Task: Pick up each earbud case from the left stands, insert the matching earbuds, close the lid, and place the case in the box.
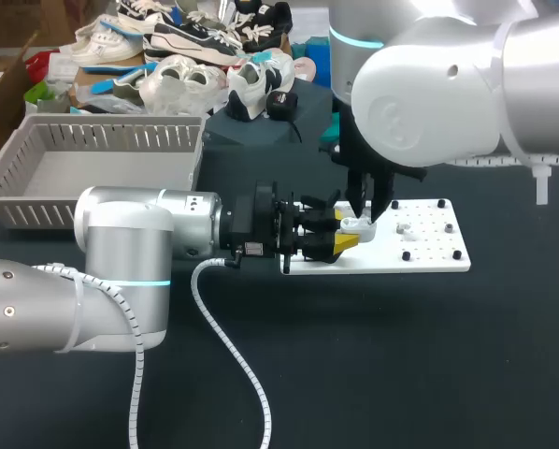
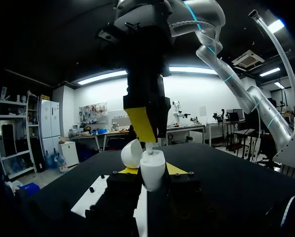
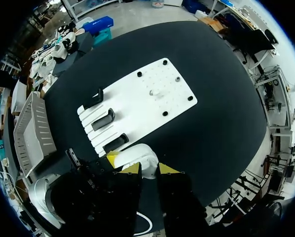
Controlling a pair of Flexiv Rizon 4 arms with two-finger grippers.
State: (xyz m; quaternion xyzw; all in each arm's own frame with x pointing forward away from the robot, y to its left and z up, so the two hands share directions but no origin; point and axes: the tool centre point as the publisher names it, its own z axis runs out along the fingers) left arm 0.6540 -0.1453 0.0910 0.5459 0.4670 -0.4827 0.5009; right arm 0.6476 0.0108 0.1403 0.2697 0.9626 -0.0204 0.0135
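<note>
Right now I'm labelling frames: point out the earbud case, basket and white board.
earbud case (image 2: 152, 173), left wrist view, body.
basket (image 1: 111, 145), head view, back wall.
white board (image 1: 434, 261), head view, bare front.

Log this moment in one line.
left end effector: shut on open earbud case | right end effector: holding earbud at case opening

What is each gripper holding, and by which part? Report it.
Left gripper: the open earbud case, jaws on its body's two sides, lid up. Right gripper: apparently a white earbud, pinched by its upper end above the case.
</note>
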